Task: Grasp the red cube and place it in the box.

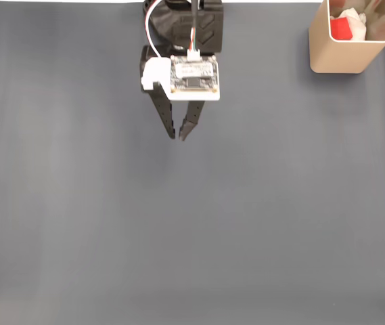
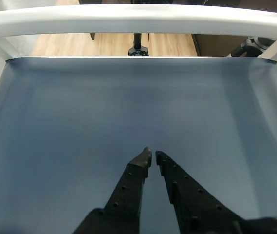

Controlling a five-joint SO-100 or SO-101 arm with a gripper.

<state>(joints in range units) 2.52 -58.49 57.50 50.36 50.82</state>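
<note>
Dark grey matting (image 1: pixel 178 230) covers the whole table, and beyond its far edge in the wrist view we see a pale metal rail (image 2: pixel 138 22) and a strip of wooden floor (image 2: pixel 114 45). We find the red cube (image 1: pixel 341 28) already lying inside the box (image 1: pixel 344 57), far off to the right of the claw in the fixed view and a little higher in the picture, tucked against some crumpled white material (image 1: pixel 360 27) that shares the pale interior. That beige box stands upright at the top right corner of the mat, well apart from the arm. Our claw (image 1: pixel 177 137) hangs over bare mat near the top middle of the fixed view, its two black fingers (image 1: pixel 163 112) pointing down the picture and converging until the tips almost meet. From the wrist camera the claw (image 2: pixel 152 155) shows the same: tips nearly together with a thin sliver of mat between them, and nothing gripped. Above the fingers sits a white circuit board (image 1: pixel 193 76) with wires (image 1: pixel 153 27) running up to the arm's black body (image 1: pixel 185 24).
</note>
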